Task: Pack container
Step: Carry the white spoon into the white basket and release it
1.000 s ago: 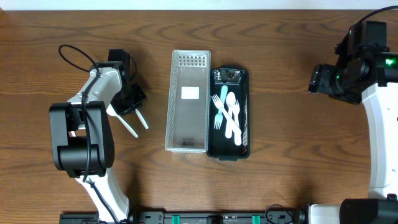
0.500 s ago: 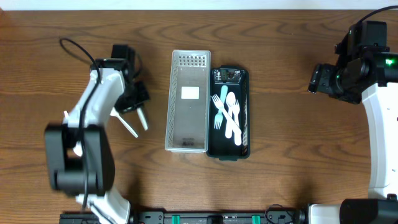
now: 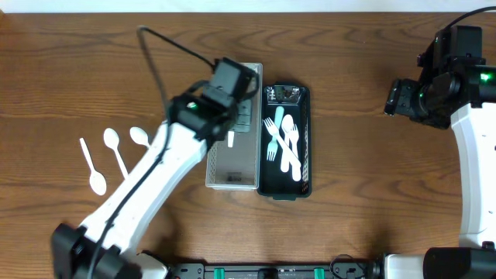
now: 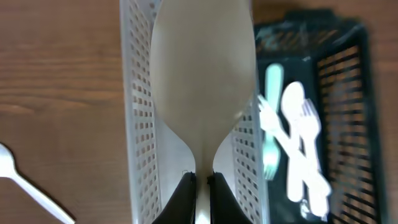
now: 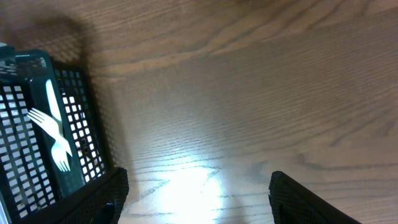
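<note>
My left gripper (image 4: 201,177) is shut on a white plastic spoon (image 4: 204,74) and holds it over the white perforated basket (image 3: 221,174), which also shows in the left wrist view (image 4: 138,124). In the overhead view the left arm (image 3: 209,108) covers the basket's top. The black basket (image 3: 304,139) beside it holds several white and teal forks (image 3: 283,143). Three white spoons (image 3: 116,151) lie on the table at the left. My right gripper (image 5: 194,186) is open and empty above bare wood, far right of the baskets.
The black basket's edge and a white fork (image 5: 53,130) show at the left of the right wrist view. One spoon (image 4: 25,183) lies left of the white basket in the left wrist view. The right arm (image 3: 446,77) stays at the far right.
My left arm has swung right from the spoons on the table to above the white basket, carrying one spoon. The right arm has not moved.
</note>
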Robot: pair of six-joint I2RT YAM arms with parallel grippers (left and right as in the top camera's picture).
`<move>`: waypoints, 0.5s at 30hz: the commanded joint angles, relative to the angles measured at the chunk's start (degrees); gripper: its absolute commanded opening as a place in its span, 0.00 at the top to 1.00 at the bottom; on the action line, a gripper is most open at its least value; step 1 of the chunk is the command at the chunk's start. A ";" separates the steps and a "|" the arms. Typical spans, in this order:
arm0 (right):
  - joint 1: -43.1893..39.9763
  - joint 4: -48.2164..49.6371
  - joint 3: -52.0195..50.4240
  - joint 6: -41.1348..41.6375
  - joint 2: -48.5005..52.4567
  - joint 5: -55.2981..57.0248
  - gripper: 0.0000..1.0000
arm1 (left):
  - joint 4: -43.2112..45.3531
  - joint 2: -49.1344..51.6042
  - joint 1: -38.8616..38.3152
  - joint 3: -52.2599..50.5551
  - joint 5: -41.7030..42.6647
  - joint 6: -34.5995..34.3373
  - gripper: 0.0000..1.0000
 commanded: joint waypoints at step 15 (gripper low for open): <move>-0.35 -1.14 -0.44 -0.59 0.04 -0.20 0.25 | 0.09 14.69 0.50 -0.28 -2.27 4.04 0.61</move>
